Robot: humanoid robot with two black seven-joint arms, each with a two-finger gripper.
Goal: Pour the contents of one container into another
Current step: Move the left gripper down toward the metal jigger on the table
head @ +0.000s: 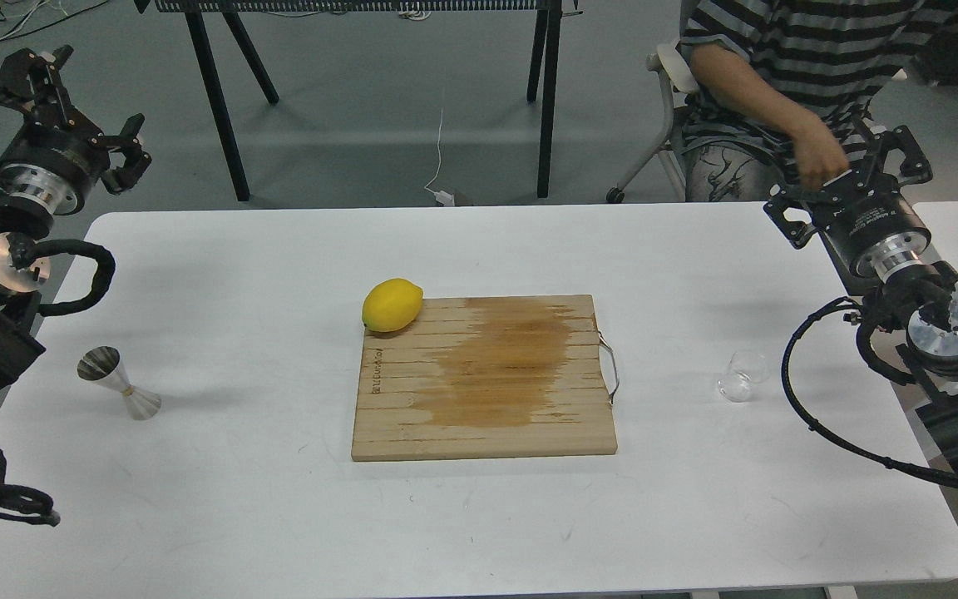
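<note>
The small clear glass cup (741, 376) stands on the white table (238, 516) at the right, just beyond the cutting board's metal handle. The steel hourglass jigger (119, 383) stands near the table's left edge. My left gripper (90, 93) is raised above and behind the table's far left corner, well away from the jigger, open and holding nothing. My right gripper (843, 173) is raised over the far right corner, behind the cup, fingers spread open. A person's hand (818, 156) shows behind it between the fingers.
A wooden cutting board (483, 378) with a dark wet stain lies mid-table, a yellow lemon (392, 304) on its far left corner. A seated person in a striped shirt (795, 50) is behind the right side. Black table legs (214, 100) stand behind.
</note>
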